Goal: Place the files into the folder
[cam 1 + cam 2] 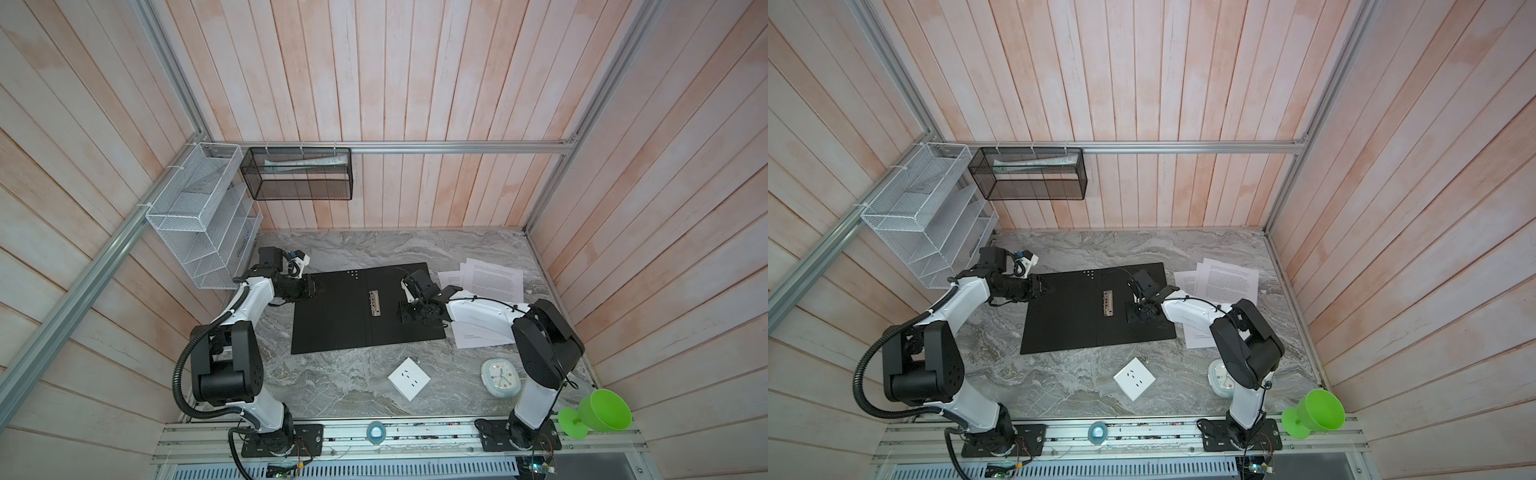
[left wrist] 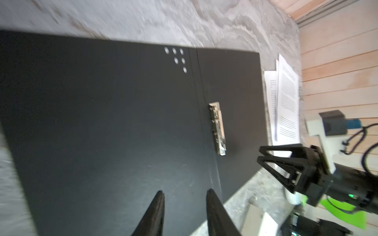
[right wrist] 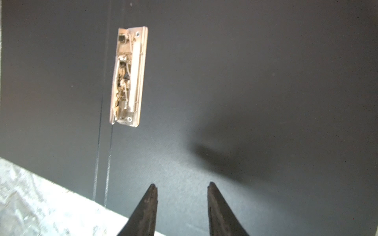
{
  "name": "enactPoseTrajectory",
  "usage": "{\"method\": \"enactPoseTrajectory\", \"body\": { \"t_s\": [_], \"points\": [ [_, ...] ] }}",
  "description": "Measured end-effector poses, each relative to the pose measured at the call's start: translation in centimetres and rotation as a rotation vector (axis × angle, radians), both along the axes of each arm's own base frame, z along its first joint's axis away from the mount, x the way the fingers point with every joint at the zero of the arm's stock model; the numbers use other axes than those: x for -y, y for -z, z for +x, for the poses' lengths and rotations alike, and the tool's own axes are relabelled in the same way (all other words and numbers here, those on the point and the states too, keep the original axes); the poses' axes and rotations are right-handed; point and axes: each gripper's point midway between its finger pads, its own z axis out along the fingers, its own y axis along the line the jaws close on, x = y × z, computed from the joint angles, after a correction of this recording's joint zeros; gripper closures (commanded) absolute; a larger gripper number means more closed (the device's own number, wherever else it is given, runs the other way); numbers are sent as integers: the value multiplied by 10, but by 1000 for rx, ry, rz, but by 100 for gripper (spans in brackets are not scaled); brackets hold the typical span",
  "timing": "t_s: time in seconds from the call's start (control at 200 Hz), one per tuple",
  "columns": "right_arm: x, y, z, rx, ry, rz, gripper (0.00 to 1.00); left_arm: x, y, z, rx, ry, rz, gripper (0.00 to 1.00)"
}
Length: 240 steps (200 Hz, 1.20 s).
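The folder (image 1: 340,316) (image 1: 1071,316) lies open on the marble table, black inside up, its metal clip (image 1: 376,302) (image 3: 127,75) near the spine. The files (image 1: 494,280) (image 1: 1229,280), white printed sheets, lie fanned on the table just right of it, partly under my right arm. My left gripper (image 1: 318,286) (image 2: 184,193) hovers over the folder's left edge, open and empty. My right gripper (image 1: 406,316) (image 3: 182,185) hangs over the folder's right half beside the clip, open, nothing between its fingers.
A white socket plate (image 1: 409,378) and a small clock (image 1: 500,377) lie in front of the folder. A green cup (image 1: 598,413) stands at the front right corner. A white mesh rack (image 1: 199,216) and a black mesh rack (image 1: 297,174) hang on the walls at back left.
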Motion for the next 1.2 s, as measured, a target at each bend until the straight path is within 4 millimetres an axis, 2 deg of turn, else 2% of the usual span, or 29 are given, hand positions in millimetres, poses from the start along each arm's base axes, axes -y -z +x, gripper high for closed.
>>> {"method": "enactPoseTrajectory", "body": {
  "t_s": [0.135,0.21,0.295,0.375,0.535,0.625,0.725,0.815,1.031,1.201],
  "points": [
    [-17,-32,7,26,-61,34,65,27,11,-14,-25,108,-106,96],
    [-29,-51,14,57,-86,59,67,41,15,-16,-30,163,-170,100],
    [-39,-59,16,68,-103,75,70,52,23,-19,-59,196,-233,100],
    [-47,-52,14,51,-122,71,73,58,33,-23,-97,214,-291,100],
    [-68,-18,2,-3,-174,2,77,66,52,-30,-151,249,-372,100],
    [-80,-7,-6,-16,-203,-32,78,69,59,-32,-172,259,-397,100],
    [-90,-5,-8,-4,-220,-64,81,70,66,-33,-187,261,-405,100],
    [-91,-6,-5,20,-215,-98,86,70,69,-34,-182,262,-407,100],
    [-88,-7,6,48,-186,-151,87,70,84,-38,-220,253,-409,100],
    [-91,3,11,47,-183,-187,87,71,100,-43,-278,243,-422,100]
  ]
}}
